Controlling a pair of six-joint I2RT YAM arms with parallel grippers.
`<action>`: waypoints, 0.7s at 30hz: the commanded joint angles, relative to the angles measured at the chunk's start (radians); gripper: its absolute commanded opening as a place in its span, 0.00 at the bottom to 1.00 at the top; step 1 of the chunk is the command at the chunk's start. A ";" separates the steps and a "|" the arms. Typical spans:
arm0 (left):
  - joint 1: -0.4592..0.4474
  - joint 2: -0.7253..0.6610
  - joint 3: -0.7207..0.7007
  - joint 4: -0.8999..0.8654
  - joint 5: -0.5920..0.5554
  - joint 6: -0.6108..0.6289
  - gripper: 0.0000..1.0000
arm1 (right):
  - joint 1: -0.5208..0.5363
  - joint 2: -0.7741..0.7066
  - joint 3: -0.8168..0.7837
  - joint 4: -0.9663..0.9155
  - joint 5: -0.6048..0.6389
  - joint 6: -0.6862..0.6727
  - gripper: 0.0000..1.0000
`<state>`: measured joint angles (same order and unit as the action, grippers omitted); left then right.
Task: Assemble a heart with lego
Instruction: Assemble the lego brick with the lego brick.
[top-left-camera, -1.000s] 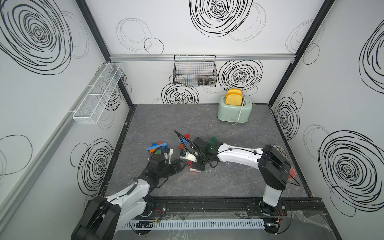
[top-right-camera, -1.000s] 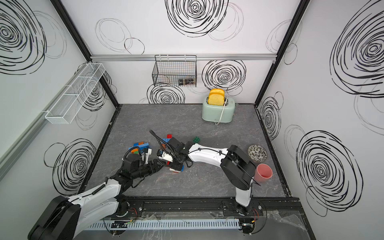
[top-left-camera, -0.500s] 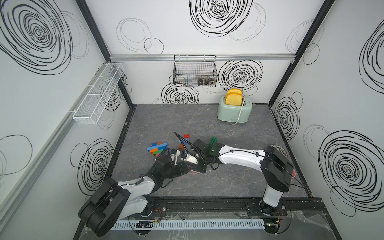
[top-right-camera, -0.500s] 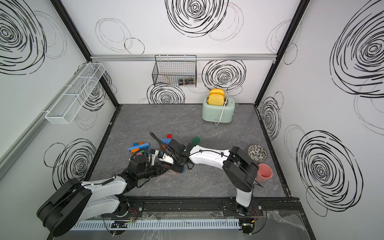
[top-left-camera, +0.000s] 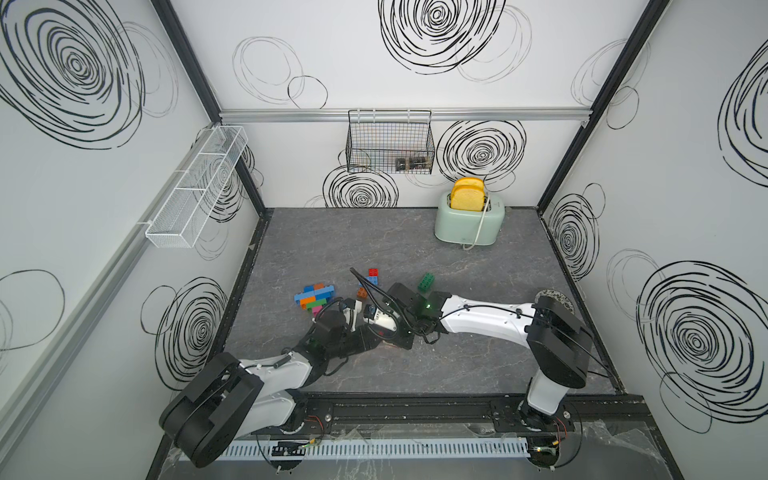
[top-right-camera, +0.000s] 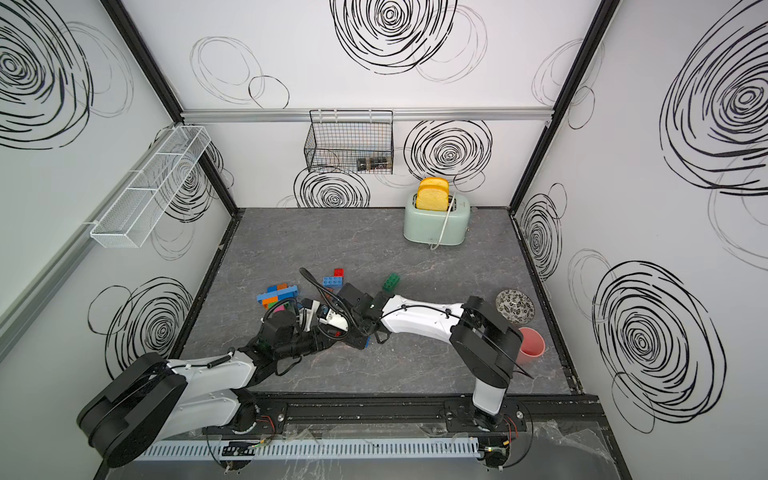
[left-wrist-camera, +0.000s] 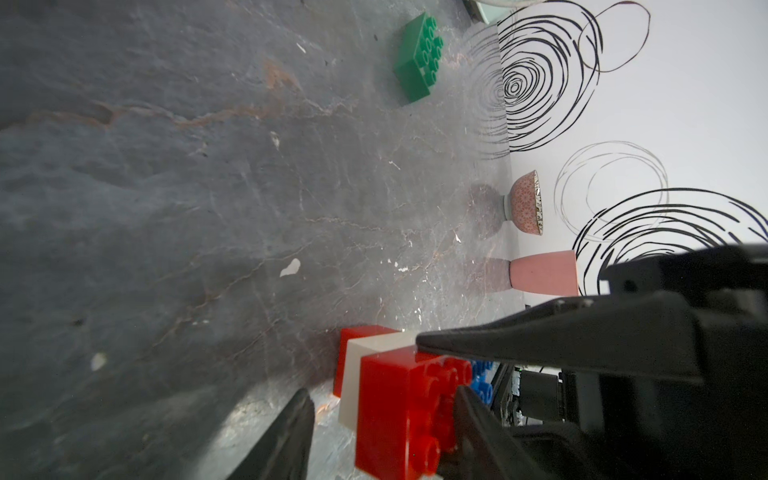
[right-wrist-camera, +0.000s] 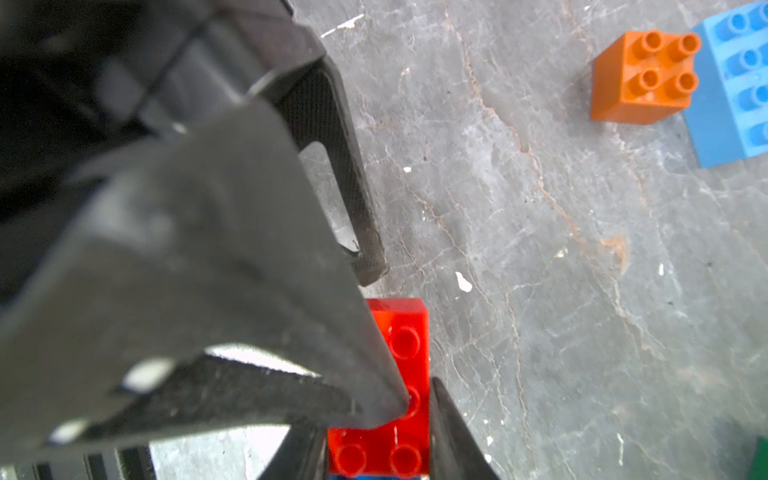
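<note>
Progress: partial. A cluster of bricks (top-left-camera: 316, 297) in blue, orange, green and pink lies joined on the floor (top-left-camera: 415, 374), left of the arms. It does not read as a heart yet. Loose pieces are still out: a green brick (top-left-camera: 427, 282), an orange brick (right-wrist-camera: 644, 79), and a red and blue pair (top-left-camera: 372, 274) behind the arms.

The red stack (left-wrist-camera: 399, 415) has red, white and red layers, with blue showing behind. It sits front centre where the arms meet, at or just above the floor; cannot tell which. The right gripper (right-wrist-camera: 378, 451) is clamped on it, one finger against each side. The left gripper (left-wrist-camera: 382, 399) straddles the same stack, part open. One finger is at the studs and the other stands clear, so it has no hold. Judgement: a sub-assembly is in hand and has yet to be joined to the cluster, so most of the task is left.

Containers:
- Wire basket (top-left-camera: 390, 141) on the back wall: two small dark items, too small to identify.
- Mesh shelf (top-left-camera: 195, 191) on the side wall: nothing visible in it.
- Toaster (top-left-camera: 469, 224): two slices of toast (top-left-camera: 467, 193) standing up out of it.
- Patterned bowl (top-right-camera: 515, 305) and pink cup (top-right-camera: 531, 341), by the right arm's base: no contents visible.
</note>
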<state>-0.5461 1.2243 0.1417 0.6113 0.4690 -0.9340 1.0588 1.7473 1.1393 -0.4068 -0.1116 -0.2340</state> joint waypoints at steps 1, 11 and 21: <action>-0.014 0.027 0.002 -0.006 -0.022 0.027 0.56 | 0.004 -0.006 -0.048 -0.037 0.007 0.019 0.21; -0.032 0.025 0.025 -0.081 -0.046 0.064 0.55 | 0.006 -0.072 -0.184 0.089 0.037 0.049 0.21; -0.047 0.063 0.025 -0.053 -0.027 0.076 0.53 | -0.003 -0.060 -0.166 0.062 0.003 0.035 0.29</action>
<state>-0.5823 1.2633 0.1688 0.6083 0.4503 -0.8791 1.0618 1.6665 0.9890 -0.2523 -0.0929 -0.1883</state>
